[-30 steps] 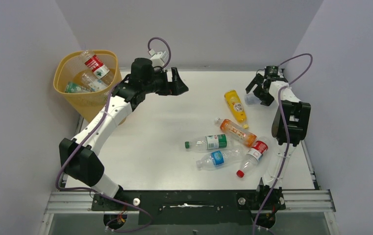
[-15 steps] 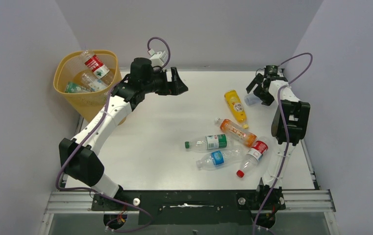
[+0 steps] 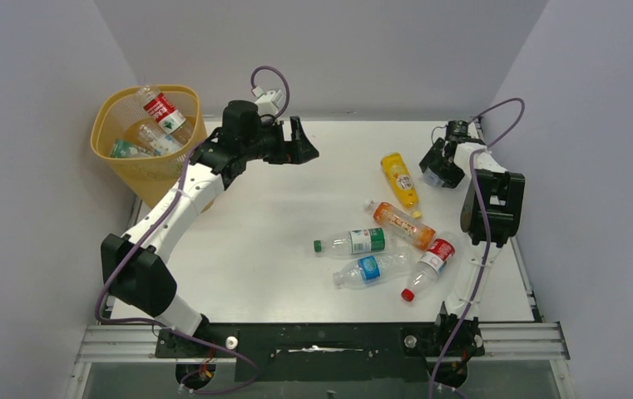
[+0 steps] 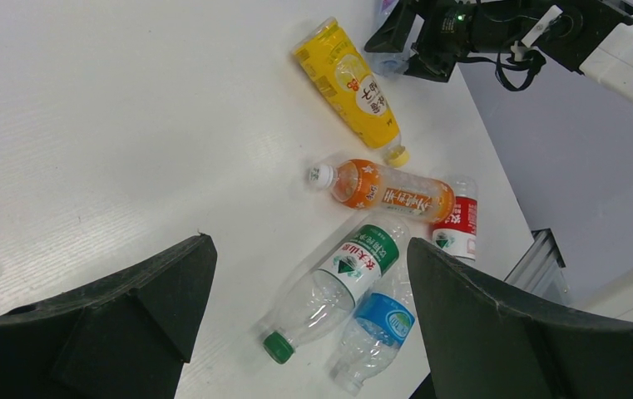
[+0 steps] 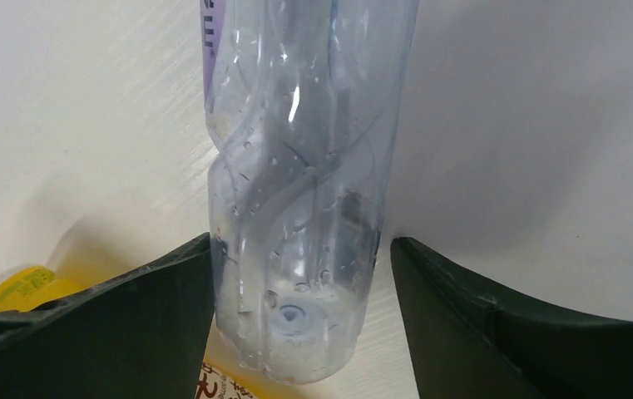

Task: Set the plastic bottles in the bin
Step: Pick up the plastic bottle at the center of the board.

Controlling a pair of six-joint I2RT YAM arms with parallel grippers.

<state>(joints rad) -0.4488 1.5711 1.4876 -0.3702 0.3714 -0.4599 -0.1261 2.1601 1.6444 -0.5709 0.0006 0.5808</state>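
1. The right gripper [image 5: 300, 249] was spread wide a second ago and has just narrowed around a clear bottle [image 5: 304, 166]. One finger [image 5: 130, 324] is touching its side and the other sits right beside it. Honestly I can't tell if it's actually squeezing yet, since the plastic isn't dented.
2. From overhead, that arm has also dipped lower at the far right corner of the table [image 3: 254, 233], so this looks like the start of a grab.
3. Just beside that bottle lies the yellow bottle [image 3: 399, 179]. Nearer the arms are the orange one [image 3: 400, 223], the green-label one [image 3: 354, 242], the blue-label one [image 3: 371, 268] and the red-label one [image 3: 429, 262], all lying flat.
4. The left gripper [image 4: 309, 245] hasn't budged. It hangs spread and empty over the middle-left of the table.
5. The bin [image 3: 142, 173] sits well apart at the far left corner, with a few bottles already in it.
6. My guess is the clear one goes next, but it's a long carry, so maybe a handoff to the left arm.
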